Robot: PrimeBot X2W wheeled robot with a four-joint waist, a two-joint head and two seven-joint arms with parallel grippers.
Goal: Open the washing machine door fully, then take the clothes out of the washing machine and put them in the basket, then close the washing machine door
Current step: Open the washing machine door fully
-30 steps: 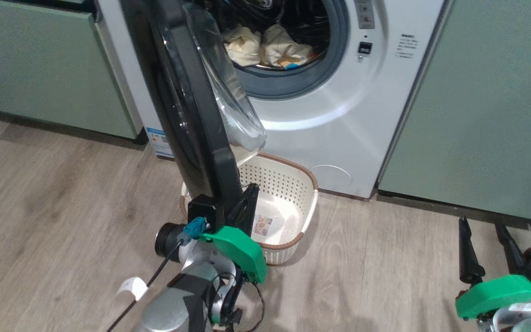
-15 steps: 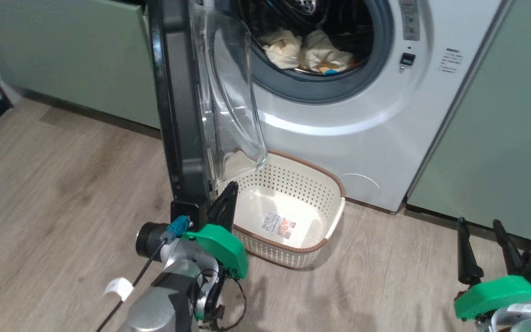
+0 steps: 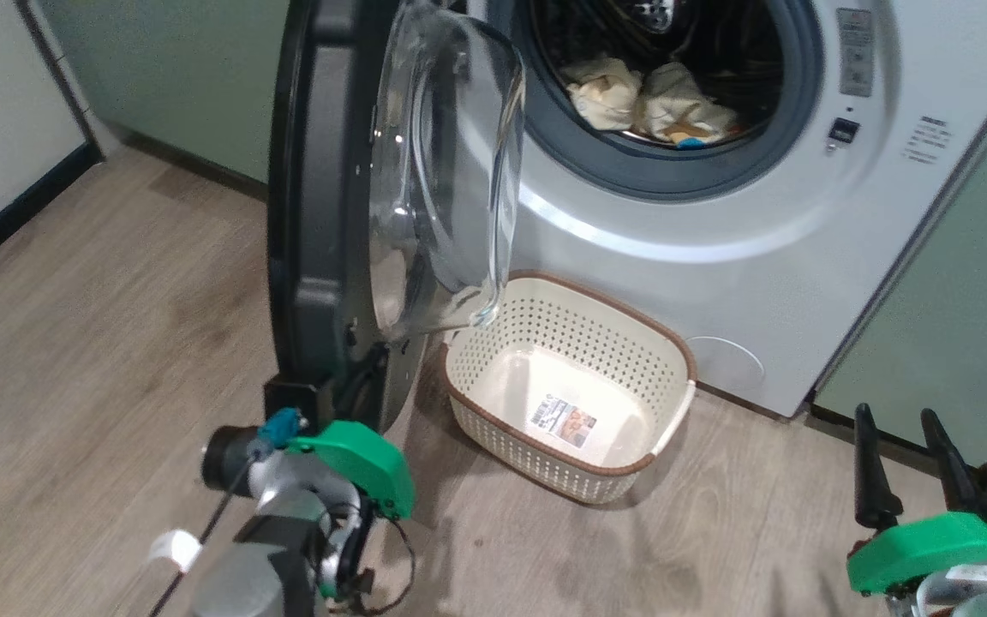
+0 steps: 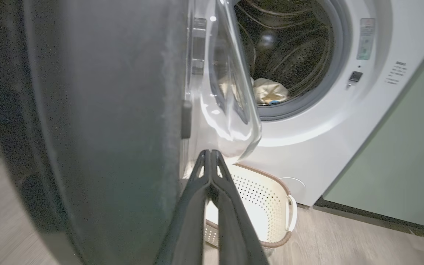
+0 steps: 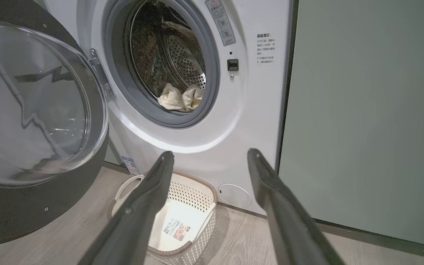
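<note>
Round black-ringed glass washing machine door (image 3: 309, 214) open; left end effector (image 4: 209, 152) closed, empty, beside its lower edge; right end effector (image 5: 209, 154) wide open, empty

From my left wrist the door (image 4: 87, 129) is a grainy dark blur running off the top, left and bottom edges; its glass veils part of the clothes (image 4: 269, 90); my left fingers (image 4: 197, 198) cover the near end of the basket (image 4: 267, 191); from my head those fingers show black against the door's dark inner face; the print on the sticker (image 3: 564, 422) is too small to read.
</note>
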